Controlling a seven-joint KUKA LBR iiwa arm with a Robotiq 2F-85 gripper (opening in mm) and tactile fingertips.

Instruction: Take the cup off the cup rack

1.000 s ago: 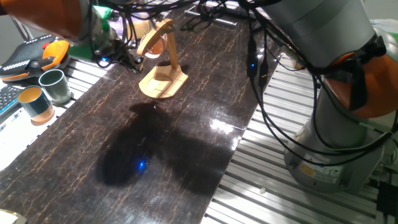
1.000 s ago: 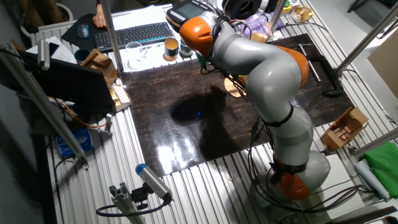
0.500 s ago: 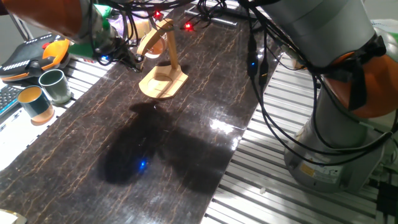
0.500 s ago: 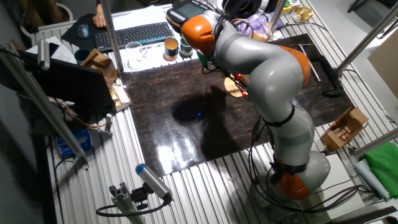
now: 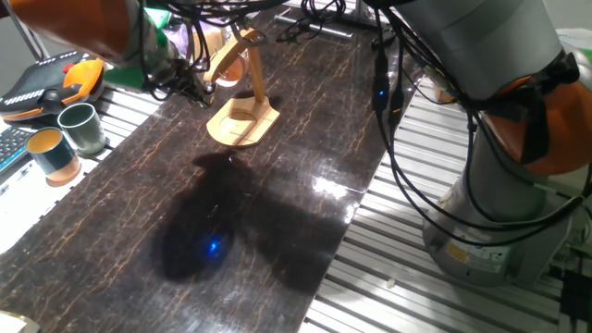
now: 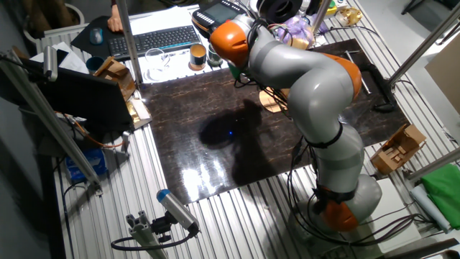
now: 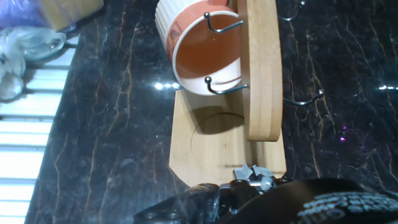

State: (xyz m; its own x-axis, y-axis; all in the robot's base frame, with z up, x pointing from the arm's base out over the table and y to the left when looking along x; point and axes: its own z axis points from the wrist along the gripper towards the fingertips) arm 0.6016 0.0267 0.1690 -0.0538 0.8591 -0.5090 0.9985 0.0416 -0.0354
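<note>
The salmon-pink cup (image 7: pixel 200 45) hangs on wire hooks on the cup rack's upright arm (image 7: pixel 261 68), with its pale opening facing the hand camera. Below it lies the rack's flat wooden base (image 7: pixel 217 146). In one fixed view the cup rack (image 5: pixel 244 109) stands at the far end of the dark table with the cup (image 5: pixel 223 63) on its left side. My gripper (image 5: pixel 196 91) hovers just left of the rack, level with the cup and apart from it. It is shut, with nothing between its fingers. In the other fixed view my arm covers most of the rack (image 6: pixel 271 101).
A dark green cup (image 5: pixel 83 128) and a teal cup with a tan inside (image 5: pixel 52 154) stand at the table's left edge. An orange-and-black device (image 5: pixel 57 80) lies behind them. Cables hang over the far end. The robot's base (image 5: pixel 504 203) stands to the right.
My arm and gripper have stayed almost where they were beside the rack. The red lights seen near the rack half a second ago are gone. The cup has not moved.
</note>
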